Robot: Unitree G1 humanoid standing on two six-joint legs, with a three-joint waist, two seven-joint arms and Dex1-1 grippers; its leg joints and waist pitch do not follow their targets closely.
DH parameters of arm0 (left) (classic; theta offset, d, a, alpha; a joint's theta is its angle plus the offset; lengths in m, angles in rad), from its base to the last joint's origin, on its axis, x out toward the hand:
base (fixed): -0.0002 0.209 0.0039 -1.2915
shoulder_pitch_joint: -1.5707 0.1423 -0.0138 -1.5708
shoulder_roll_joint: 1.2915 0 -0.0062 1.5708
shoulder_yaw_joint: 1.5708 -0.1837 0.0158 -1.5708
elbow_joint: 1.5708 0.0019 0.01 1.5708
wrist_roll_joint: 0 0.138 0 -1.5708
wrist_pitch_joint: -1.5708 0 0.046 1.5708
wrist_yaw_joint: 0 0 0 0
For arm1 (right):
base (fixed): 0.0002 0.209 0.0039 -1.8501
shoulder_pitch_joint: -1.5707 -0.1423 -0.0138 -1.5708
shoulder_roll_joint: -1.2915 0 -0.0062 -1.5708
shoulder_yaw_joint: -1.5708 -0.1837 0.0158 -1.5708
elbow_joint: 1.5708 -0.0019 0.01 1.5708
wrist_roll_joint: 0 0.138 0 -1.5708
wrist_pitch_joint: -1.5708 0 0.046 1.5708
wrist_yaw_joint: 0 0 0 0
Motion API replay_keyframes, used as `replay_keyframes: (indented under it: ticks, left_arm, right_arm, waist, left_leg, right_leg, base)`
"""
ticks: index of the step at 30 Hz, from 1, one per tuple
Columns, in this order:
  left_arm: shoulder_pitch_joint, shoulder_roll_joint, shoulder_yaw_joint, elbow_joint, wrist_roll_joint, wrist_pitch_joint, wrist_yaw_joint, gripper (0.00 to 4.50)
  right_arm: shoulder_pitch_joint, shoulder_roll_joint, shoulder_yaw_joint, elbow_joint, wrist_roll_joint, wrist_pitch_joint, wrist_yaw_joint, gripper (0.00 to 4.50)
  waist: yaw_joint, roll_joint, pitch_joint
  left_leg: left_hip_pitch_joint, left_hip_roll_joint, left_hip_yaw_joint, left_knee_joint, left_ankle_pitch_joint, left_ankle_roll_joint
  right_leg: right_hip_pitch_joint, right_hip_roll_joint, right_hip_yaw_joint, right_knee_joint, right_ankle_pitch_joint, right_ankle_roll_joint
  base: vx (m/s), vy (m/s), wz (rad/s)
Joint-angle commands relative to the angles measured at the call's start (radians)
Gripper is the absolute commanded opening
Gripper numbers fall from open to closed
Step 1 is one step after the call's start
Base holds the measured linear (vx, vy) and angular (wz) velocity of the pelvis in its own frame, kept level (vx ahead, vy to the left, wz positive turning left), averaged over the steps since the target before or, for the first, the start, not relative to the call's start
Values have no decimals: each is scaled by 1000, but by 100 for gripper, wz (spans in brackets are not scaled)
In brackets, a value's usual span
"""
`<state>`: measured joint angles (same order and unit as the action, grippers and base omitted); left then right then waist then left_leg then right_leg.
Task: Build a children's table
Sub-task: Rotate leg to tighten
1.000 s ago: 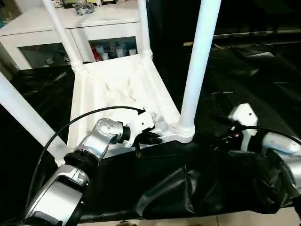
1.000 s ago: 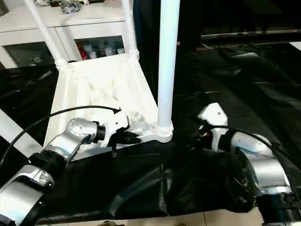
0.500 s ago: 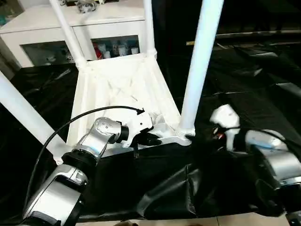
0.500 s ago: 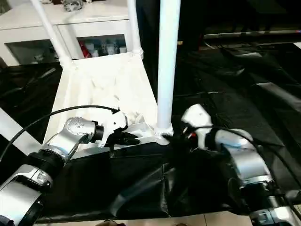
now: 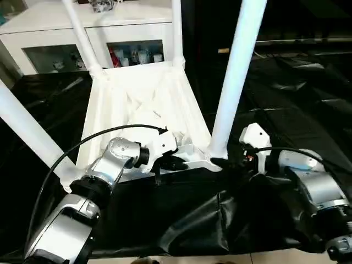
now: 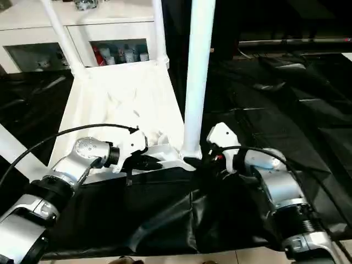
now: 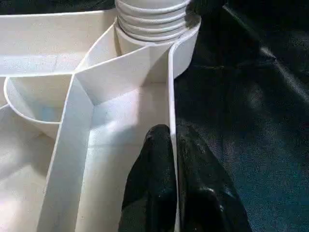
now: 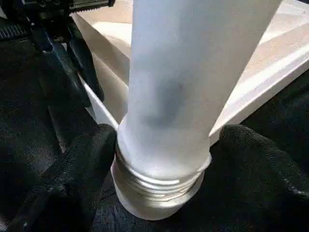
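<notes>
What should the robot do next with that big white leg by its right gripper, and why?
Probably close the right gripper on the leg. Its fingers stand open on either side of the leg's base, just above the threaded corner socket, while the left gripper pinches the tabletop rim.

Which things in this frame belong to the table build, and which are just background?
Job:
- upside-down white tabletop
- near-right leg in its corner socket, right pincer open around its base
- three other legs, e.g.
- left pincer shut on the tabletop's rim

Background:
- black-covered work table
- white cabinet with glass doors, small items inside
</notes>
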<state>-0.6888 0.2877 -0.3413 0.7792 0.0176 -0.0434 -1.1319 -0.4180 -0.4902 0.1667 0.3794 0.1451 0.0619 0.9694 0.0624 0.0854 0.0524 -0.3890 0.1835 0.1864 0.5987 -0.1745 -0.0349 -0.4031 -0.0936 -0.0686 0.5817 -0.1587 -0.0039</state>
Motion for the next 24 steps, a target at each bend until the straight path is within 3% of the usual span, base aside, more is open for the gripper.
replay_keyframes:
  ticks: [1,8,12,13,17,18,24]
  left_arm:
    - [0,-4,-5,-25,6,-9,-24,11]
    - [-2,-6,-6,-31,7,-2,-27,11]
    - [-2,-6,-9,-29,8,1,-34,11]
    - [-1,-5,-9,-25,9,1,-34,0]
    - [0,-3,-7,-22,9,2,-35,0]
    - [1,-3,-6,-23,10,4,-36,0]
    - [7,1,-5,-28,10,10,-41,0]
  right_arm:
    - [-19,6,10,16,-12,-15,7,381]
    - [-40,34,18,67,-27,-46,5,381]
    - [-47,46,28,84,-31,-57,9,381]
    - [-52,53,30,96,-33,-63,9,352]
    - [-63,61,30,117,-34,-71,16,340]
    - [-66,65,28,124,-35,-72,20,314]
    - [-72,77,25,141,-33,-83,24,276]
  waist:
    - [1,-36,-79]
    - [1,-32,-80]
    - [2,-34,-80]
    - [2,-34,-80]
    - [2,-37,-79]
    - [2,-36,-79]
    - [2,-37,-79]
  left_leg:
    - [15,39,-10,-58,-144,124]
    - [15,39,-10,-57,-147,119]
    - [15,39,-11,-57,-144,120]
    - [16,40,-11,-57,-145,121]
    - [15,39,-10,-57,-146,121]
    - [16,39,-10,-57,-152,119]
    - [16,41,-11,-59,-160,110]
  right_leg:
    - [52,-52,31,-52,-213,-240]
    - [52,-51,31,-51,-203,-246]
    - [52,-51,31,-49,-197,-247]
    - [51,-51,31,-49,-198,-249]
    - [51,-51,31,-48,-202,-251]
    - [51,-51,31,-49,-211,-249]
    - [51,-50,32,-48,-199,-251]
  base:
    - [0,0,0]
    - [0,0,0]
    - [0,0,0]
    - [0,0,0]
    - [0,0,0]
    - [0,0,0]
    - [0,0,0]
